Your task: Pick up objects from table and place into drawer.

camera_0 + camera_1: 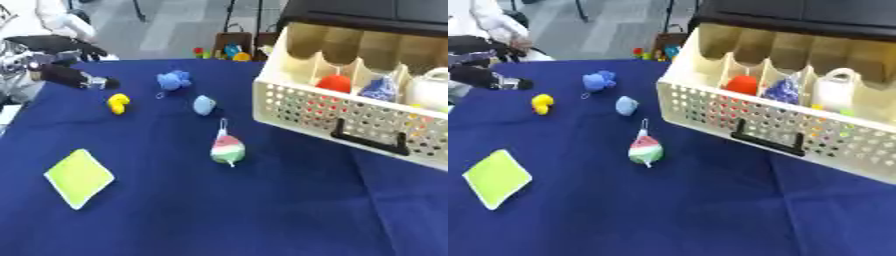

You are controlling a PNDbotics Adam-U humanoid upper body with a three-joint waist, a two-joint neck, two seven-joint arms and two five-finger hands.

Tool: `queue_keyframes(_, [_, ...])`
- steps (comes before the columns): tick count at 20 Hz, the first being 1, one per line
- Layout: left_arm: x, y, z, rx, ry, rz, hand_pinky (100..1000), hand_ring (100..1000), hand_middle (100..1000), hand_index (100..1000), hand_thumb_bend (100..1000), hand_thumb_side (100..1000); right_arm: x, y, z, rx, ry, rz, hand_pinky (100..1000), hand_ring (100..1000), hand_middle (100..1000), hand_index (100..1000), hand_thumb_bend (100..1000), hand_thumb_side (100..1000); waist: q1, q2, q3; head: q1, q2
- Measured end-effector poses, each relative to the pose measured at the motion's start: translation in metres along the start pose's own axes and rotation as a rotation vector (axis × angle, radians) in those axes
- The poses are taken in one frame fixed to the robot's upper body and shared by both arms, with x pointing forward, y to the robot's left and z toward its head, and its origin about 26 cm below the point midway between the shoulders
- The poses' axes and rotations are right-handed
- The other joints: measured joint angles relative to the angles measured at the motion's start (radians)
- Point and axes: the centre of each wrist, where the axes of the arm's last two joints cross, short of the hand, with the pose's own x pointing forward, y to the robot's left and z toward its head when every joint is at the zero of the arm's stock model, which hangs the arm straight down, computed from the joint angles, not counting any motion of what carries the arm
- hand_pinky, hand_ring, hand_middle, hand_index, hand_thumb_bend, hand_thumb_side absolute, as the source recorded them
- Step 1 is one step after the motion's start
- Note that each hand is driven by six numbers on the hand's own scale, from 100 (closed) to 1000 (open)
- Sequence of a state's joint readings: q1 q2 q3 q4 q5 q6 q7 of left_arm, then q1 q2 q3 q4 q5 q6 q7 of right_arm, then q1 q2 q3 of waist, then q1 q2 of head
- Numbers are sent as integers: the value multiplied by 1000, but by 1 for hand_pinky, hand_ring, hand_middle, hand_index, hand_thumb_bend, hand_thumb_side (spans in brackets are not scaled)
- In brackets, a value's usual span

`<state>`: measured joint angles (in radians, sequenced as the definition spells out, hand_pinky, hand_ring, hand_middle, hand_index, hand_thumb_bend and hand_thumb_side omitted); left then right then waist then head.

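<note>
On the blue tablecloth lie a yellow toy [118, 103], a blue plush [174, 80], a small light-blue piece [204, 105], a red-green-white plush with a loop [227, 149] and a yellow-green square pad [79, 177]. A cream perforated drawer [737, 112] with a black handle [767, 140] stands pulled out at the right. Its compartments hold a red thing [743, 84], a blue thing [782, 91] and a white thing [836, 90]. My left hand [91, 81] comes in at the upper left on a black arm, left of the yellow toy and apart from it.
A dark cabinet top [367, 12] overhangs the drawer. Small colourful toys [229, 51] sit beyond the table's far edge. A person in white [52, 17] is at the far left corner. Bare cloth stretches across the near half of the table.
</note>
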<state>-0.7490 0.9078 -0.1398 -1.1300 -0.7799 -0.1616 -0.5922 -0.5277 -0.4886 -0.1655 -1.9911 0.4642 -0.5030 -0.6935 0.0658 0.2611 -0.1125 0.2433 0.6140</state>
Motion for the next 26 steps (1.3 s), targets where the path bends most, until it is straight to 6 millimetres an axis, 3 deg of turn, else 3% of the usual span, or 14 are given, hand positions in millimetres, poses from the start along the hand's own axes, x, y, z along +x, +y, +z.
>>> queue_keyframes(3, [-2,-11,-7,-30,12,6,682,862,853,1000,647,971,0,0,0,0,0,0,563,604,615,732,100,901,0,4,-4,0,-1])
queue_keyframes(15, [-3,-34,-22,-19,73,-8,655,846,839,997,527,772,1,2,-1,0,-3,-6,565,603,604,731,100,901,-4,25,-13,9,-18])
queue_keyframes(19, [-4,-39,-25,0,100,-17,653,845,837,986,503,760,1,2,-1,-1,-3,-6,566,601,600,731,100,901,-5,32,-16,11,-21])
queue_keyframes(26, [-7,-42,-27,19,136,-6,637,836,825,966,349,734,1,2,-1,-1,-3,-5,567,600,594,730,100,898,-3,44,-20,20,-32])
